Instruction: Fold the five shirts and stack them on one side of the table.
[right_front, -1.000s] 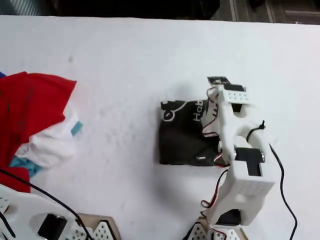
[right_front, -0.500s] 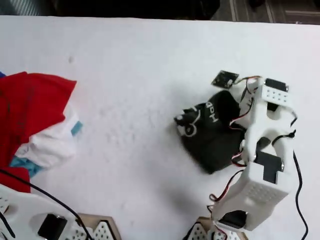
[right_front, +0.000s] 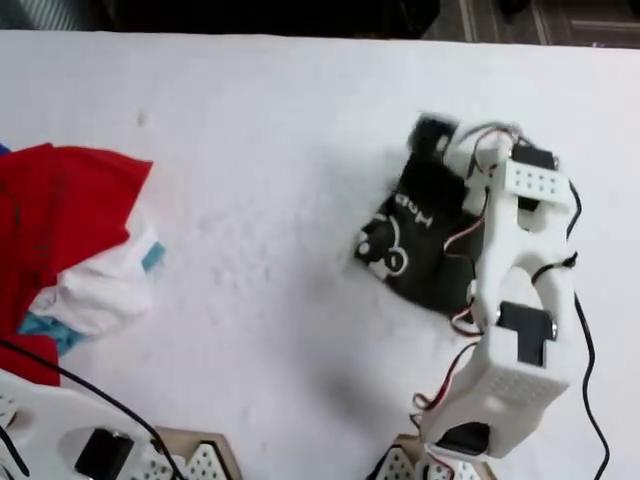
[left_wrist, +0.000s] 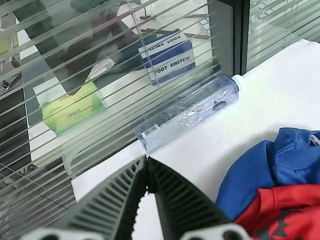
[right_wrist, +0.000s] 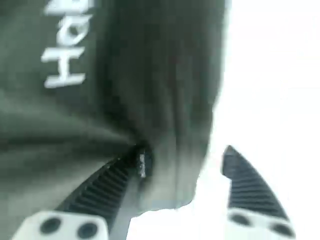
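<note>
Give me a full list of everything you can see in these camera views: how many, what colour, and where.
black shirt: one, black with white print, folded, on the right half of the table under the right arm.
shirt pile: one heap, red, white and blue, at the table's left edge; number of shirts unclear.
plastic bottle: one, clear, lying on its side at a table edge.
table: one, white.
left pincer: one, black fingers, shut, near the shirt pile.
right pincer: one, black fingers, open, at the black shirt's edge.
</note>
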